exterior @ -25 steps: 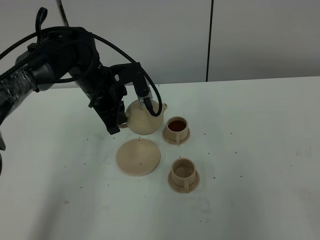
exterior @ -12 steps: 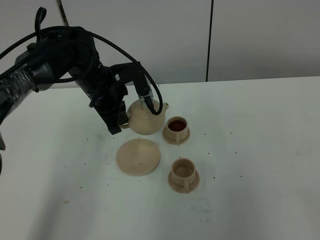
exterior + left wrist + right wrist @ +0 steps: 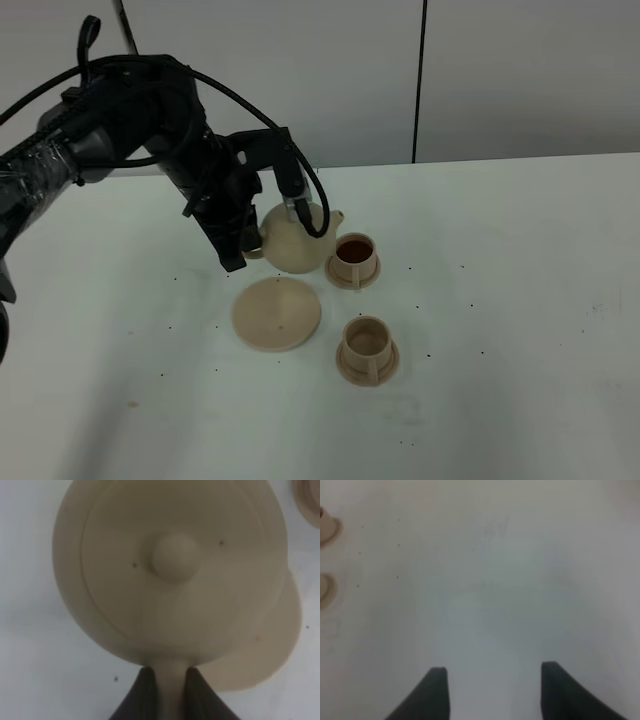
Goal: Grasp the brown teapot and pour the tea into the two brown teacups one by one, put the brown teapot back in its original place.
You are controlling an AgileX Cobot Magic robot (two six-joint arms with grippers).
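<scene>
L arm [image 3: 150, 130], black w/ looped cables, reaches in over the white tabletop [image 3: 520, 300] from the left of the exterior view. The left jaws are clenched on the loop handle [image 3: 171, 680] of the brown teapot [image 3: 293, 240], one dark tip on each side of it in the wrist view. The pot looks raised off the tabletop, though the overhead angle doesn't settle that. Its short spout [image 3: 335, 217] points toward the far teacup [image 3: 353, 260] and sits just beside that cup's rim. From the L wrist cam the brown teapot [image 3: 170, 570] fills most of the pic – round lid, small lid knob [image 3: 174, 557] near the middle. The flat round plate [image 3: 272, 645] shows past one side of the pot, partly hidden behind its belly. In the exterior view the plate [image 3: 277, 313] lies bare on the tabletop, just in front of the pot. The far teacup holds dark reddish-brown liquid & stands on its small saucer. The near teacup [image 3: 367, 350] stands apart from it, closer to the camera and to the right of the plate; its inside shows plain tan. R wrist cam: the right jaws are partly open, only white tabletop between them. Two blurred tan shapes at that view's edge, approx. the teacups [image 3: 325, 525], well apart from the right jaws.
</scene>
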